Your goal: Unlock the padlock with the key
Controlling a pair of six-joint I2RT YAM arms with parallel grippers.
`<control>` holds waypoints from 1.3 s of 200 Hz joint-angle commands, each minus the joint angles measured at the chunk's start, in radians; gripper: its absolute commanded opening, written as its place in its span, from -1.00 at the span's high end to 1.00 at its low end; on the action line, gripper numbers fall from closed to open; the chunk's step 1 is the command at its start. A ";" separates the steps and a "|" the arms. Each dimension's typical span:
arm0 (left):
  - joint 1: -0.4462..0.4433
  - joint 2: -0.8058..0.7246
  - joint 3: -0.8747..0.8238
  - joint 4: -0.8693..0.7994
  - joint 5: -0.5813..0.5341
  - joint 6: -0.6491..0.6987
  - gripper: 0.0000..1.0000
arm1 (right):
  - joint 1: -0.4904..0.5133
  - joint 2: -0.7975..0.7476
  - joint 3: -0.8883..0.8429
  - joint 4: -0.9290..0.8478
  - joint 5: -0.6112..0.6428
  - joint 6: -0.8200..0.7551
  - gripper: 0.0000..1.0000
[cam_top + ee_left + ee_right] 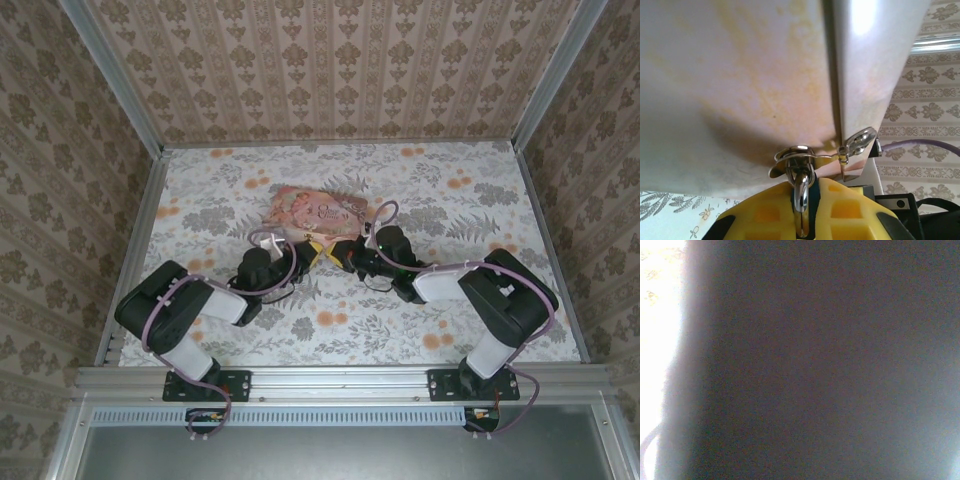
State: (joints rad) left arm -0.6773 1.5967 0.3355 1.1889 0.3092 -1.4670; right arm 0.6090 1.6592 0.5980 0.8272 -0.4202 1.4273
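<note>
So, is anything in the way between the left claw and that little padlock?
Nothing visible. In the left wrist view the padlock sits directly between the yellow fingers of the left gripper, hooked through the clasp on the pink tin. The right wrist view is a dark blur.

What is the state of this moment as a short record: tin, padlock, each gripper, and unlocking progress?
surface: floral table
tin: pink tin, mid-table, just beyond both grippers
padlock: padlock, silver shackle seemingly hooked through the tin's hasp
left gripper: left gripper, yellow fingers closed on the padlock
right gripper: right gripper, close beside the left one; open or shut unreadable
unlocking: cannot tell
</note>
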 commanded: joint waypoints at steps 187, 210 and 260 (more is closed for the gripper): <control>-0.072 -0.065 -0.029 0.099 0.327 0.003 1.00 | 0.015 -0.038 -0.015 -0.043 0.000 -0.076 1.00; -0.073 -0.052 -0.036 0.096 0.327 0.007 1.00 | 0.012 -0.083 0.024 -0.147 -0.018 -0.143 1.00; -0.073 -0.011 -0.034 0.099 0.327 0.015 1.00 | 0.029 -0.093 0.091 -0.220 -0.031 -0.165 1.00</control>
State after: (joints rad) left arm -0.6823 1.5703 0.2951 1.2282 0.3435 -1.4815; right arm 0.6266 1.5711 0.6205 0.6510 -0.4133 1.3327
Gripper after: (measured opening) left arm 0.093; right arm 0.067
